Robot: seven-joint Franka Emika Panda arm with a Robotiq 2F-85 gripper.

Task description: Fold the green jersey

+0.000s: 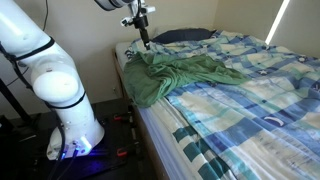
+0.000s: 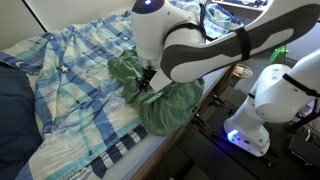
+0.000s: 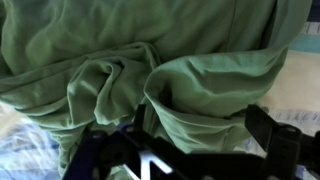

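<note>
The green jersey (image 1: 185,75) lies rumpled on the side of the bed by my base, hanging a little over the edge in both exterior views (image 2: 165,100). It fills the wrist view (image 3: 120,60). My gripper (image 1: 143,42) points straight down onto the jersey's bunched middle, and it also shows in an exterior view (image 2: 148,80). In the wrist view the two dark fingers (image 3: 200,135) stand wide apart with a bulging fold of the jersey between them. The gripper is open.
The blue-white-green checked bedspread (image 1: 250,90) covers the bed (image 2: 70,90). A dark blue pillow (image 1: 185,35) lies at the head, well away from the gripper (image 2: 15,110). The robot base (image 1: 65,110) stands on a dark table top beside the bed. A wall is behind.
</note>
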